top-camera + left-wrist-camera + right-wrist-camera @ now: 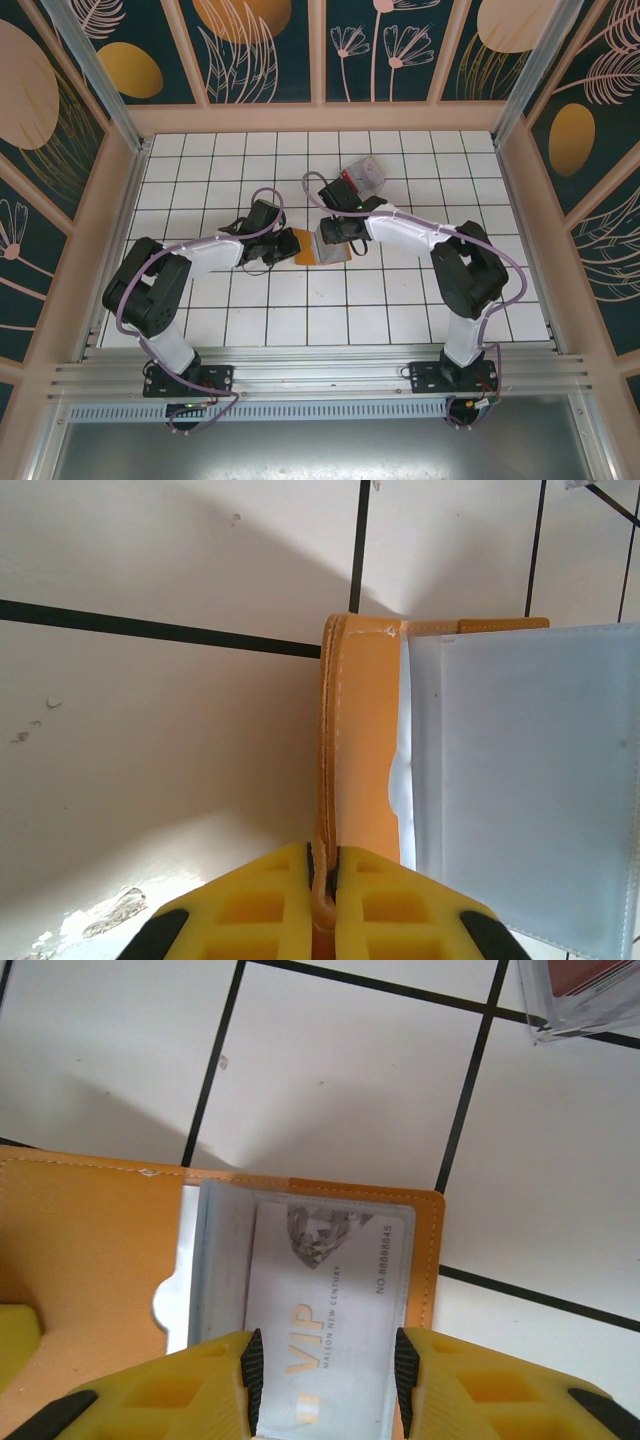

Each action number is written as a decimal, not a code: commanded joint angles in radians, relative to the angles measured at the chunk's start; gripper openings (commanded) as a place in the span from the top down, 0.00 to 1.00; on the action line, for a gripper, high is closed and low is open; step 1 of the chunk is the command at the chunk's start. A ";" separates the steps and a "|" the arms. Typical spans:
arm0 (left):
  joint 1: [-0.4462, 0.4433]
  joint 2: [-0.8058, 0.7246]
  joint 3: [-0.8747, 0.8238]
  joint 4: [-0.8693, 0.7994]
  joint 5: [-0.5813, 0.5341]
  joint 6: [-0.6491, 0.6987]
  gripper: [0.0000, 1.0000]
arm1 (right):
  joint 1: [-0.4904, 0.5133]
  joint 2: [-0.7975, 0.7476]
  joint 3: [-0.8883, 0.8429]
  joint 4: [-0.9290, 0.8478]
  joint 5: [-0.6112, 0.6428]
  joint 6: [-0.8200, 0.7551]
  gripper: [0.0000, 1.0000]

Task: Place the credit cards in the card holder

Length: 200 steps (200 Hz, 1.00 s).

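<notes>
Left jaws clench the card holder (360,740); right jaws are open over a whitish VIP card (330,1290) — partly sleeved — with a red card (600,975) left in the clear box (366,172).

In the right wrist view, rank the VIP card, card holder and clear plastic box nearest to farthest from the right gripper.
1. VIP card, below the open right gripper.
2. card holder, underneath, spreading left.
3. clear plastic box, upper right corner.
</notes>
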 commanded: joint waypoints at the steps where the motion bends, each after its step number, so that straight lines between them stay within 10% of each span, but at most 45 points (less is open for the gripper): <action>1: -0.001 0.002 -0.013 0.022 0.008 0.004 1.00 | 0.003 0.034 0.030 -0.048 0.022 -0.029 0.58; 110: -0.001 0.002 -0.014 0.015 -0.007 0.009 1.00 | 0.026 0.102 0.073 -0.074 0.033 -0.042 0.59; 165: -0.001 -0.003 -0.007 0.009 -0.016 0.012 1.00 | 0.018 -0.023 -0.030 0.101 -0.353 -0.067 0.51; 200: -0.001 -0.004 -0.005 0.012 -0.008 0.011 1.00 | 0.014 0.039 -0.003 0.088 -0.364 -0.037 0.47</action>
